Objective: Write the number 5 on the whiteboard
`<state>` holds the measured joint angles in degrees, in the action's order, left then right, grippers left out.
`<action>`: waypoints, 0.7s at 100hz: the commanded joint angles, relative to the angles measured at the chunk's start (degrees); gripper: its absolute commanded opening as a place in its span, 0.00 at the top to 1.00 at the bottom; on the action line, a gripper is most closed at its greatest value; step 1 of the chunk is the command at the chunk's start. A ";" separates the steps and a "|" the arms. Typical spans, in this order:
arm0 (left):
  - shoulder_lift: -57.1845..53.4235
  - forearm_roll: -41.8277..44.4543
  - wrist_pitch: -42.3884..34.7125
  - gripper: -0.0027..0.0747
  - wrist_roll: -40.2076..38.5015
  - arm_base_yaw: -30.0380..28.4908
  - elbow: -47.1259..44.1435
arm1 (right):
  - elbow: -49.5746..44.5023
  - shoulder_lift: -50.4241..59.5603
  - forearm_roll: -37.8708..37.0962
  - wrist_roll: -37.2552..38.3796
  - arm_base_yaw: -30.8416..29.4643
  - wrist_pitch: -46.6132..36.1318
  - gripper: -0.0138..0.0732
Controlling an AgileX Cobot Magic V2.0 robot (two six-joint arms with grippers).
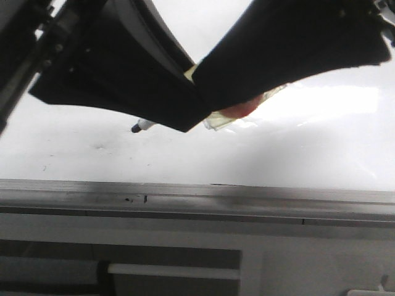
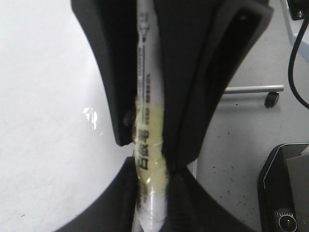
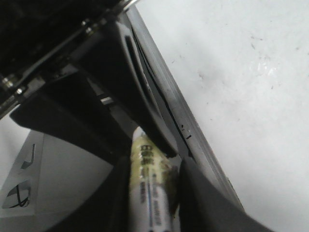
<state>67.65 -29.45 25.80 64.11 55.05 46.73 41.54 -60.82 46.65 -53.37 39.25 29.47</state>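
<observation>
The whiteboard (image 1: 296, 148) is glossy white with glare, faint smudges and a grey edge rail (image 1: 197, 200). No drawn number 5 shows on it in any view. A white marker with black print and yellowish tape is gripped by both grippers. Its dark tip (image 1: 137, 127) pokes out under my left gripper (image 1: 179, 114), just above or on the board. My right gripper (image 1: 213, 92) meets the left one at the middle. In the left wrist view my left gripper (image 2: 152, 179) clamps the marker (image 2: 147, 96). In the right wrist view my right gripper (image 3: 152, 174) clamps the marker (image 3: 147, 193).
Yellowish tape with a red patch (image 1: 241, 111) hangs under the right gripper. Beside the board the left wrist view shows grey floor, a caster leg (image 2: 251, 89), a black device (image 2: 285, 188) and a cable (image 2: 294, 58). A grey frame (image 1: 173, 271) lies below the rail.
</observation>
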 commanded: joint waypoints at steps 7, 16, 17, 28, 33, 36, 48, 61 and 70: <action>-1.61 -2.78 -3.64 0.59 0.34 0.29 2.38 | 1.96 0.61 2.56 0.13 0.02 -3.28 0.91; -3.06 -2.78 -3.74 0.32 -2.72 0.29 2.38 | 1.96 1.54 0.72 0.13 -0.26 -3.57 0.91; -3.49 -2.78 -3.74 0.31 -2.93 0.29 2.38 | 1.96 1.82 0.60 0.13 -0.27 -3.46 0.91; -8.91 -2.17 -4.11 0.30 -7.88 -0.24 2.38 | 1.96 4.20 -1.38 1.87 -2.46 -3.24 0.91; -11.96 -2.17 -4.25 0.35 -9.85 -1.37 2.27 | 1.96 5.74 -3.39 3.27 -3.96 -3.09 0.91; -13.78 -2.17 -4.55 0.38 -11.14 -2.58 2.06 | 1.96 6.58 -5.43 4.24 -5.10 -2.80 0.91; -21.79 -2.17 -9.12 0.50 -17.11 -8.43 -1.19 | 1.96 9.51 -16.18 11.06 -9.29 0.70 0.91; -29.53 -2.77 -14.62 0.62 -22.65 -15.58 -7.59 | 3.69 10.59 -28.77 18.95 -12.64 6.27 0.91; -32.68 -6.29 -16.50 0.76 -23.41 -19.54 -11.92 | 6.64 10.59 -32.36 22.19 -12.90 8.09 0.91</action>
<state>37.28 -31.89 14.81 42.82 38.21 36.41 43.90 -51.04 17.78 -34.77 26.96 38.59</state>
